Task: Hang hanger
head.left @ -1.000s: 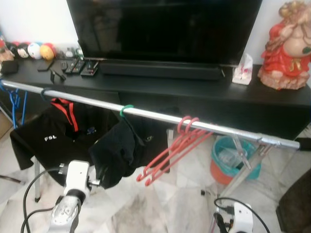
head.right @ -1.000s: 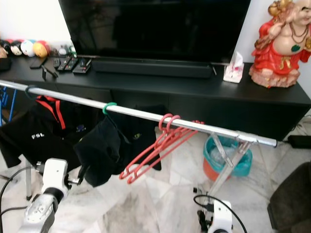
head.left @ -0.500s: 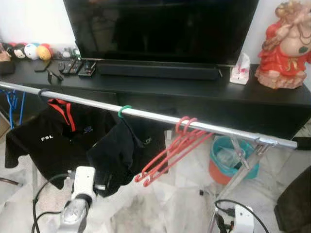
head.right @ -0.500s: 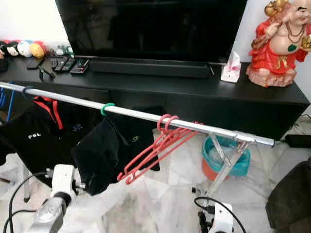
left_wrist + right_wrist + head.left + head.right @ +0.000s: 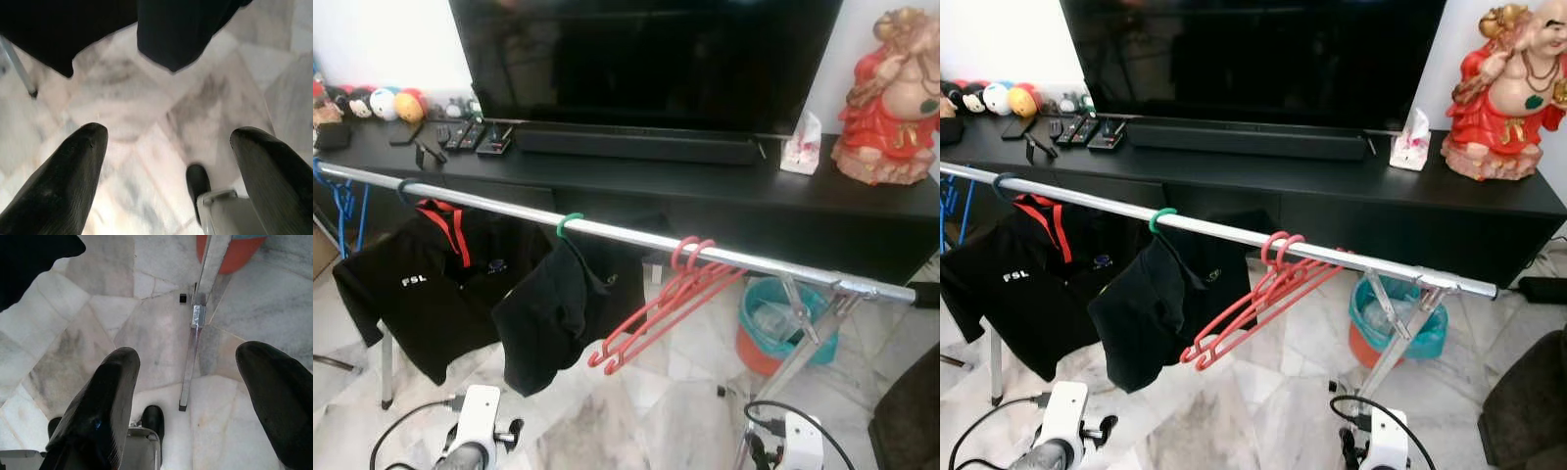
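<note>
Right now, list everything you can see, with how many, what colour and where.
Rail: one, silver, across the middle.
Hangers: a few, red, hooked on the rail right of centre.
Black garments: two, hanging left of the hangers.
TV: one, black, on the cabinet.
Statue: one, red and gold, on the cabinet's right end.
Bin: one, teal and orange, on the floor.
Left gripper: open, high over the floor.
Right gripper: open, high over the floor.
</note>
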You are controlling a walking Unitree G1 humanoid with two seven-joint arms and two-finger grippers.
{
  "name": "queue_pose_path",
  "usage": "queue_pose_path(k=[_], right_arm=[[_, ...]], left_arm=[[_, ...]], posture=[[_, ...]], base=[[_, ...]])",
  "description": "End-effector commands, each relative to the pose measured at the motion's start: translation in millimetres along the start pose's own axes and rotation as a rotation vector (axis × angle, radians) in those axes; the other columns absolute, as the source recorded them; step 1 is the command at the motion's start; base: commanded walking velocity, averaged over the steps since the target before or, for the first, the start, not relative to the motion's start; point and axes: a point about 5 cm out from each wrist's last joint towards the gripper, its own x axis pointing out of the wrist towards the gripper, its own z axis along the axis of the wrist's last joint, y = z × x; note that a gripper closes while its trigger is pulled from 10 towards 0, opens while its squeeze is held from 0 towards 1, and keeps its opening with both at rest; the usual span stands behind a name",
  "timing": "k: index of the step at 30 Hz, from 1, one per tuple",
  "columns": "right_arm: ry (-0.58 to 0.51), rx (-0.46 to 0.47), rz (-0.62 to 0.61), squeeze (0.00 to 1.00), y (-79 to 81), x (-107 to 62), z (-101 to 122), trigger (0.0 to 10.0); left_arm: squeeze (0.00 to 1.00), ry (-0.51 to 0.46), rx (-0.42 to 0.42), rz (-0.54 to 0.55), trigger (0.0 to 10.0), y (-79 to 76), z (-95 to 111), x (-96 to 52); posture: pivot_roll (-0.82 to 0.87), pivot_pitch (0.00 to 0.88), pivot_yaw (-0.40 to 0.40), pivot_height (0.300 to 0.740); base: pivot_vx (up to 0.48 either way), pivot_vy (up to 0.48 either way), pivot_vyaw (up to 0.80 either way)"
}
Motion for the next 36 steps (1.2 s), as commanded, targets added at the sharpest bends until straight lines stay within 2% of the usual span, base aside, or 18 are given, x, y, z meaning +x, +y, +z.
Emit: queue_pose_path(k=[1, 9, 16, 23, 36], right_arm=[[0.01, 0.002, -0.001, 0.0, 2.4, 1.1, 0.9, 10.0], [0.025, -0.013, 0.004, 0.0, 2.6, 2.1, 2.2, 10.0], [0.031, -0.016, 0.013, 0.0, 4.6, 2.5, 2.1, 10.0], [0.033, -0.013, 0.015, 0.0, 6.1, 2.5, 1.5, 10.0], [0.04, -0.02, 0.014, 0.0, 4.1, 2.1, 0.5, 10.0]], left_arm=[[0.0, 0.044, -0.005, 0.009, 10.0, -0.8, -5.9, 0.0], [0.0, 0.096, -0.029, 0.002, 10.0, -9.8, -11.0, 0.9], [0.0, 0.114, -0.022, 0.0, 10.0, -9.9, -11.2, 1.6], [0.0, 0.139, 0.018, -0.021, 10.0, -11.0, -13.5, 1.3], [0.0, 0.145, 0.007, -0.021, 10.0, -11.8, -12.5, 1.9]], posture=[[-0.02, 0.0, 0.0, 0.74], [-0.02, 0.0, 0.0, 0.74], [-0.02, 0.0, 0.004, 0.74], [-0.03, 0.0, 0.016, 0.74], [-0.03, 0.0, 0.012, 0.74]], base=[[0.0, 0.0, 0.0], [0.0, 0.14, 0.0], [0.0, 0.329, 0.0], [0.0, 0.328, 0.0], [0.0, 0.326, 0.0]])
